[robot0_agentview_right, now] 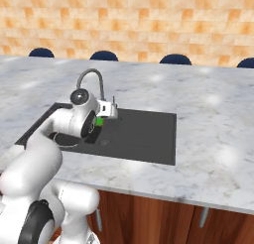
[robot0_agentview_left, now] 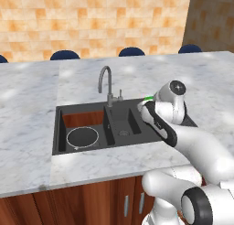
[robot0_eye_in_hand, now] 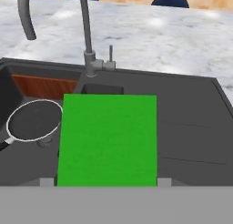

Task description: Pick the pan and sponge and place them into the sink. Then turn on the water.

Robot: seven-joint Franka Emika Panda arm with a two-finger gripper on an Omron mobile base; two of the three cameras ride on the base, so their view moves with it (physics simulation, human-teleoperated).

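My gripper [robot0_eye_in_hand: 105,182] is shut on the bright green sponge [robot0_eye_in_hand: 108,139], which hangs above the dark sink [robot0_eye_in_hand: 191,127] near the smaller basin [robot0_eye_in_hand: 102,89]. From the base views only a sliver of the sponge [robot0_agentview_left: 147,99] [robot0_agentview_right: 99,121] peeks out beside the hand. The pan [robot0_agentview_left: 82,138] [robot0_eye_in_hand: 34,120], dark with a thin silvery rim, lies in the larger basin at the left of the sink [robot0_agentview_left: 57,128]. The grey gooseneck faucet [robot0_agentview_left: 106,82] [robot0_eye_in_hand: 86,32] stands behind the basins, with its small lever [robot0_agentview_left: 120,95] [robot0_eye_in_hand: 110,54] to its right. No water is running.
Marble counter [robot0_agentview_left: 27,128] surrounds the sink, and the flat drainboard [robot0_agentview_right: 144,134] lies to the right of the basins. Dark blue chair backs [robot0_agentview_left: 131,51] line the counter's far edge. Wooden cabinet doors [robot0_agentview_right: 149,213] sit below the front edge.
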